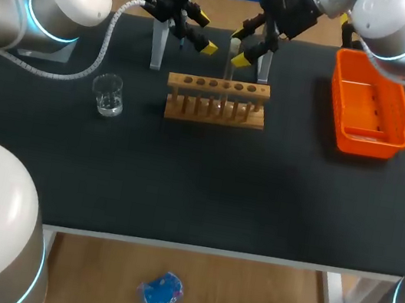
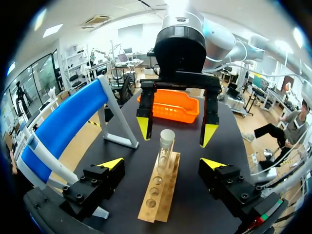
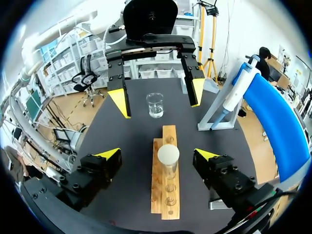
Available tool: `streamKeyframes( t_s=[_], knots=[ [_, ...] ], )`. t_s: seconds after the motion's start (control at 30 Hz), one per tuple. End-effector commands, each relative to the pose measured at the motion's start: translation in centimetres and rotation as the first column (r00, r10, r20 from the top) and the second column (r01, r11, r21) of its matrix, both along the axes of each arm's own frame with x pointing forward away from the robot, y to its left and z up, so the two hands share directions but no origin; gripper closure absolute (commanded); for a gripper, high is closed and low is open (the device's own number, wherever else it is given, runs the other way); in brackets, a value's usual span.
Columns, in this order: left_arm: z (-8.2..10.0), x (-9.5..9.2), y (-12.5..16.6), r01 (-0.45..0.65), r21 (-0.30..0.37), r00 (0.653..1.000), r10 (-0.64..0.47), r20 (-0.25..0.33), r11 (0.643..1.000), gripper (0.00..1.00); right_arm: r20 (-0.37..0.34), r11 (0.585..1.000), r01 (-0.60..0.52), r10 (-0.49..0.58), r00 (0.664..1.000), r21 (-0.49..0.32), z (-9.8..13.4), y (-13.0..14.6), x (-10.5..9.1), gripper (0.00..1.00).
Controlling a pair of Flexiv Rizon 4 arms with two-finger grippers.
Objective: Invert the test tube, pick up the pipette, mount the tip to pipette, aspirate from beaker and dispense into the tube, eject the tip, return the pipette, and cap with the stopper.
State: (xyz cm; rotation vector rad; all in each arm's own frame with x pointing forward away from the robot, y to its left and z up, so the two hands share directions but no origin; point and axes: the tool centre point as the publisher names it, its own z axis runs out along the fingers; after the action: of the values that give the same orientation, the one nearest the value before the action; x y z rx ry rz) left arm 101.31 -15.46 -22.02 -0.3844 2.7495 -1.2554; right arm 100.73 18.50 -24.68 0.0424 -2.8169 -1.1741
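The test tube stands upright in a wooden rack, in a hole near the rack's middle, at the far centre of the black bench. The right gripper comes in from the far right and hangs around the tube's upper part. In the right wrist view its fingers are spread wide, with the tube's top between them and clear of both yellow tips, so it is released and grasps nothing. The left gripper hangs just left of the tube, above the rack's left half, also spread and holding nothing. In the left wrist view the tube stands ahead of it, with the right gripper facing it from the other side. Behind the rack is a stand with a blue top, and the pipette hangs on it. A clear glass beaker sits on the bench left of the rack, and an orange tray lies to the right.
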Motion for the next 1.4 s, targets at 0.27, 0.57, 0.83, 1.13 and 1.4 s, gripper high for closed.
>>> streamKeyframes(
  t_s=[0.27,0.57,0.83,1.13,1.4],
  knots=[
    [0.1,0.0,0.0,0.001,0.005,1.000,-0.001,-0.005,1.000,0.00,-0.004,0.963,0.024,-0.023,1.000,0.267,2.3,-3.3,-2.6,0.00],
    [0.1,0.0,0.0,0.001,0.005,1.000,-0.001,-0.005,1.000,0.00,-0.007,0.887,-0.022,0.028,1.000,0.461,3.6,-4.0,-3.6,0.00],
    [0.1,0.0,0.0,0.001,0.005,1.000,-0.001,-0.005,1.000,0.00,0.002,0.835,-0.045,0.052,0.999,0.549,4.0,-4.9,-3.9,0.00],
    [0.1,0.0,0.0,0.001,0.005,1.000,-0.001,-0.005,1.000,0.00,0.017,0.842,-0.045,0.042,0.999,0.538,5.6,-5.6,-3.5,0.00],
    [0.1,0.0,0.0,0.001,0.005,1.000,-0.001,-0.005,1.000,0.00,0.017,0.842,-0.045,0.042,0.999,0.538,5.6,-5.6,-3.5,0.00]
  ],
)
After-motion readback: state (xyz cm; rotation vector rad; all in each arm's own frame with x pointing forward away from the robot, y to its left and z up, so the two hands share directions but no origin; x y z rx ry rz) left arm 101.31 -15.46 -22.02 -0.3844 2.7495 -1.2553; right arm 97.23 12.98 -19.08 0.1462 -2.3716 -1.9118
